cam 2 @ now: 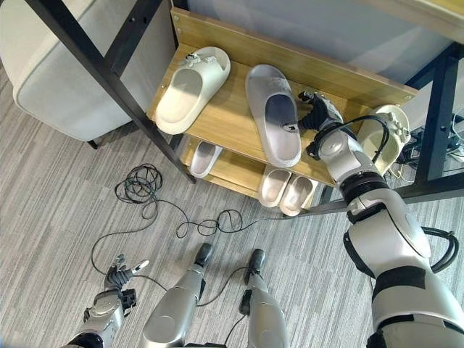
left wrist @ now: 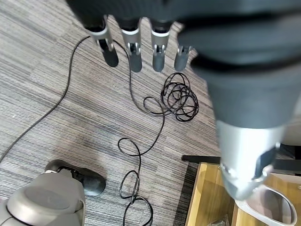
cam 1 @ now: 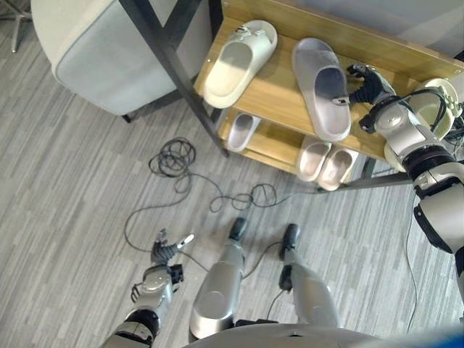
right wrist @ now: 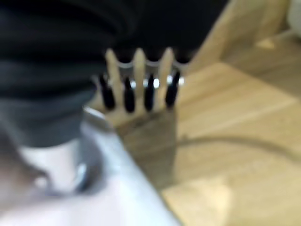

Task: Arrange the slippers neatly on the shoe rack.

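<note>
The wooden shoe rack [cam 1: 279,90] carries a cream slipper [cam 1: 239,61] at the left of its upper shelf and a grey slipper [cam 1: 322,87] in the middle. A second cream slipper [cam 1: 438,101] lies at the right end, partly hidden by my right arm. My right hand [cam 1: 366,85] is at the grey slipper's right edge; in the right wrist view its fingers [right wrist: 127,94] reach straight over the shelf, with the grey slipper [right wrist: 122,197] by the thumb. My left hand [cam 1: 163,254] hangs open low over the floor.
On the lower shelf lie a single pale slipper [cam 1: 243,130] and a pale pair [cam 1: 326,163] side by side. A black slanted frame bar [cam 1: 174,65] crosses in front of the rack's left end. A grey upholstered seat [cam 1: 101,36] stands at the left.
</note>
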You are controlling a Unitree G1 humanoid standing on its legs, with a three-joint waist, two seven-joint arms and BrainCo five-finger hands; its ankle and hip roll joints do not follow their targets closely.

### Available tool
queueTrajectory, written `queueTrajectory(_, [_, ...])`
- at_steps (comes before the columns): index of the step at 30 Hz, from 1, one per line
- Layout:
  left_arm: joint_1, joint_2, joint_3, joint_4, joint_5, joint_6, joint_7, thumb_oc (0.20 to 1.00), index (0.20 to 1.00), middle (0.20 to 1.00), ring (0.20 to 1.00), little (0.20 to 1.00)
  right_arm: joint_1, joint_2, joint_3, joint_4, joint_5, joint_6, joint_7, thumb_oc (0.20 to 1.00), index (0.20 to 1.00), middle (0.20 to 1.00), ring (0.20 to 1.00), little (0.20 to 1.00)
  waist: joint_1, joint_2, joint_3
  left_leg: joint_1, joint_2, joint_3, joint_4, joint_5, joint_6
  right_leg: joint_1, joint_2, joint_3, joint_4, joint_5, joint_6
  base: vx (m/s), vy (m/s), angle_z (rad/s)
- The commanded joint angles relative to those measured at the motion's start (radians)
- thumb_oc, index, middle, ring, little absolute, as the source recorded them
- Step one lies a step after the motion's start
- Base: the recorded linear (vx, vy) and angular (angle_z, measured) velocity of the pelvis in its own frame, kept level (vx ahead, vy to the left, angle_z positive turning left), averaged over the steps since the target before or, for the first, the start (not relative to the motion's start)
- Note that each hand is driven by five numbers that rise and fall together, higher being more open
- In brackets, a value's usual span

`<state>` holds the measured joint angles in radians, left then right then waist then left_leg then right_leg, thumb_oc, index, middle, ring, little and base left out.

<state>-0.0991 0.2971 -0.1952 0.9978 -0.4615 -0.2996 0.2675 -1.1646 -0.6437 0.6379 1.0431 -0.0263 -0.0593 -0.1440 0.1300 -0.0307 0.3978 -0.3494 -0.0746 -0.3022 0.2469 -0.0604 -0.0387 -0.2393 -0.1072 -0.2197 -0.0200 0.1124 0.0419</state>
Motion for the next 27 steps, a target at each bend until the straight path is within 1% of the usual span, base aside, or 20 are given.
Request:
queueTrajectory(1, [0.027,0.044,-0.048,-0.039,-0.02,-0.039,0.013,1.0,1.0,1.0,1.0,1.0,-0.058,-0.01,0.021,0.008,-0.039,-0.012,-0.069,0.2,0.2,0.2,0.2,0.2,0.027,0.014,-0.018,0.044,-0.015,0.077,-0.103,0.031,0.003,-0.062,-0.035,0.073,0.18,-0.129,0.077,0.0,0.0,0.0])
queueTrajectory(2, [0.027,0.044,-0.048,-0.039,-0.02,-0.039,0.013,1.0,1.0,1.0,1.0,1.0,-0.058,-0.01,0.021,0.008,-0.039,-0.012,-0.069,0.2,0.2,0.2,0.2,0.2,0.027,0.014,-0.017,0.044,-0.015,0.077,-0.103,0.031,0.003,-0.062,-0.035,0.073,0.18,-0.129,0.077,0.0,0.0,0.0])
queueTrajectory(6, [0.027,0.041,-0.053,-0.052,-0.01,-0.041,0.023,1.0,1.0,1.0,1.0,1.0,-0.043,-0.007,0.007,0.006,-0.075,-0.011,-0.12,0.2,0.2,0.2,0.2,0.2,0.027,0.017,-0.012,0.044,-0.017,0.079,-0.099,0.027,0.004,-0.061,-0.036,0.074,0.181,-0.129,0.078,0.0,0.0,0.0])
queueTrajectory(7, [0.027,0.041,-0.056,-0.059,-0.005,-0.041,0.028,1.0,1.0,1.0,1.0,1.0,-0.039,-0.009,0.001,0.007,-0.104,-0.004,-0.152,0.2,0.2,0.2,0.2,0.2,0.026,0.019,-0.008,0.044,-0.018,0.079,-0.095,0.025,0.004,-0.06,-0.038,0.075,0.183,-0.13,0.079,0.0,0.0,0.0])
queueTrajectory(8, [0.027,0.041,-0.056,-0.06,-0.005,-0.041,0.029,1.0,1.0,1.0,1.0,1.0,-0.038,-0.009,0.001,0.006,-0.104,-0.004,-0.152,0.2,0.2,0.2,0.2,0.2,0.026,0.019,-0.008,0.044,-0.018,0.079,-0.095,0.025,0.004,-0.06,-0.038,0.075,0.183,-0.13,0.079,0.0,0.0,0.0])
queueTrajectory(9, [0.028,0.039,-0.059,-0.067,0.0,-0.038,0.033,1.0,1.0,1.0,1.0,1.0,-0.033,-0.006,-0.012,0.004,-0.135,0.005,-0.19,0.2,0.2,0.2,0.2,0.2,0.025,0.02,-0.005,0.043,-0.018,0.08,-0.091,0.022,0.005,-0.061,-0.038,0.077,0.185,-0.13,0.08,0.0,0.0,0.0])
queueTrajectory(10, [0.028,0.039,-0.059,-0.067,0.0,-0.037,0.034,1.0,1.0,1.0,1.0,1.0,-0.033,-0.006,-0.013,0.004,-0.135,0.005,-0.191,0.2,0.2,0.2,0.2,0.2,0.026,0.02,-0.005,0.043,-0.018,0.08,-0.091,0.022,0.005,-0.061,-0.038,0.078,0.185,-0.13,0.08,0.0,0.0,0.0])
queueTrajectory(11, [0.029,0.037,-0.062,-0.07,0.007,-0.036,0.039,1.0,1.0,1.0,1.0,1.0,-0.028,-0.005,-0.028,0.002,-0.158,0.019,-0.223,0.2,0.2,0.2,0.2,0.2,0.024,0.021,-0.001,0.043,-0.018,0.083,-0.086,0.019,0.006,-0.06,-0.038,0.08,0.186,-0.13,0.08,0.0,0.0,0.0])
queueTrajectory(13, [0.03,0.037,-0.063,-0.071,0.01,-0.034,0.042,1.0,1.0,1.0,1.0,1.0,-0.025,-0.004,-0.036,0.0,-0.166,0.027,-0.237,0.2,0.2,0.2,0.2,0.2,0.023,0.021,0.001,0.043,-0.017,0.084,-0.084,0.017,0.006,-0.06,-0.039,0.082,0.186,-0.13,0.08,0.0,0.0,0.0])
queueTrajectory(14, [-0.026,0.018,-0.058,-0.074,-0.009,-0.02,0.084,1.0,1.0,1.0,1.0,1.0,-0.022,0.005,-0.043,-0.049,-0.181,0.05,-0.25,0.2,0.2,0.2,0.2,0.2,0.011,0.017,0.0,0.044,-0.017,0.088,-0.081,0.013,0.005,-0.061,-0.038,0.083,0.186,-0.131,0.082,0.0,0.0,0.0])
queueTrajectory(16, [-0.034,0.016,-0.068,-0.065,-0.007,-0.009,0.072,1.0,1.0,1.0,1.0,1.0,-0.02,-0.004,-0.065,-0.035,-0.178,0.055,-0.271,0.2,0.2,0.2,0.2,0.2,0.009,0.021,0.002,0.042,-0.016,0.09,-0.076,0.01,0.006,-0.061,-0.036,0.087,0.187,-0.132,0.081,-0.01,0.0,-0.02])
queueTrajectory(17, [-0.034,0.016,-0.068,-0.065,-0.007,-0.009,0.072,1.0,1.0,1.0,1.0,1.0,-0.019,-0.004,-0.065,-0.035,-0.179,0.055,-0.271,0.2,0.2,0.2,0.2,0.2,0.009,0.021,0.002,0.042,-0.016,0.09,-0.075,0.01,0.006,-0.061,-0.036,0.087,0.187,-0.132,0.081,-0.02,-0.011,-0.06])
queueTrajectory(18, [-0.032,0.011,-0.074,-0.055,0.002,-0.015,0.069,1.0,1.0,1.0,1.0,1.0,-0.002,-0.01,-0.096,-0.031,-0.166,0.053,-0.299,0.2,0.2,0.2,0.2,0.2,0.007,0.023,0.001,0.04,-0.018,0.087,-0.072,0.008,0.008,-0.06,-0.035,0.087,0.188,-0.134,0.08,-0.02,-0.01,-0.05])
queueTrajectory(19, [-0.033,0.01,-0.078,-0.057,0.005,-0.014,0.07,1.0,1.0,1.0,1.0,1.0,0.002,-0.011,-0.108,-0.042,-0.158,0.054,-0.305,0.2,0.2,0.2,0.2,0.2,0.007,0.023,0.001,0.039,-0.018,0.085,-0.071,0.007,0.008,-0.061,-0.036,0.086,0.19,-0.134,0.08,-0.03,-0.013,-0.04])
queueTrajectory(21, [-0.041,0.01,-0.079,-0.052,0.016,-0.005,0.07,1.0,1.0,1.0,1.0,1.0,0.049,-0.003,-0.146,-0.088,-0.127,0.032,-0.319,0.2,0.2,0.2,0.2,0.2,0.002,0.024,0.002,0.042,-0.018,0.087,-0.069,0.005,0.009,-0.058,-0.037,0.088,0.195,-0.137,0.081,0.0,0.0,0.0])
queueTrajectory(22, [-0.044,0.01,-0.07,-0.042,0.028,0.0,0.07,1.0,1.0,1.0,1.0,1.0,0.099,0.0,-0.183,-0.175,-0.09,0.004,-0.329,0.2,0.2,0.2,0.2,0.2,-0.005,0.024,0.0,0.046,-0.018,0.087,-0.065,0.001,0.01,-0.056,-0.037,0.091,0.198,-0.141,0.08,0.0,0.0,0.0])
queueTrajectory(23, [-0.043,0.011,-0.071,-0.042,0.028,0.0,0.07,1.0,1.0,1.0,1.0,1.0,0.103,0.0,-0.185,-0.178,-0.09,0.006,-0.329,0.2,0.2,0.2,0.2,0.2,-0.005,0.023,-0.001,0.047,-0.018,0.087,-0.065,0.001,0.01,-0.055,-0.037,0.091,0.198,-0.141,0.08,0.0,0.0,0.0])
queueTrajectory(24, [-0.047,0.007,-0.062,-0.032,0.04,0.009,0.066,1.0,1.0,1.0,1.0,1.0,0.161,0.012,-0.223,-0.276,-0.056,-0.024,-0.332,0.2,0.2,0.2,0.2,0.2,-0.012,0.021,-0.004,0.052,-0.016,0.087,-0.059,-0.005,0.013,-0.053,-0.037,0.095,0.203,-0.145,0.078,0.0,0.0,0.0])
queueTrajectory(25, [-0.046,0.008,-0.063,-0.032,0.04,0.009,0.066,1.0,1.0,1.0,1.0,1.0,0.165,0.012,-0.225,-0.279,-0.057,-0.023,-0.331,0.2,0.2,0.2,0.2,0.2,-0.011,0.02,-0.004,0.052,-0.016,0.087,-0.059,-0.006,0.013,-0.053,-0.037,0.095,0.204,-0.145,0.078,0.0,0.0,0.0])
queueTrajectory(27, [-0.043,0.004,-0.05,-0.023,0.051,0.017,0.06,1.0,1.0,1.0,1.0,1.0,0.236,0.036,-0.275,-0.366,-0.012,-0.053,-0.322,0.2,0.2,0.2,0.2,0.2,-0.017,0.014,-0.009,0.059,-0.014,0.091,-0.046,-0.016,0.015,-0.047,-0.034,0.1,0.206,-0.149,0.075,0.0,-0.027,-0.05])
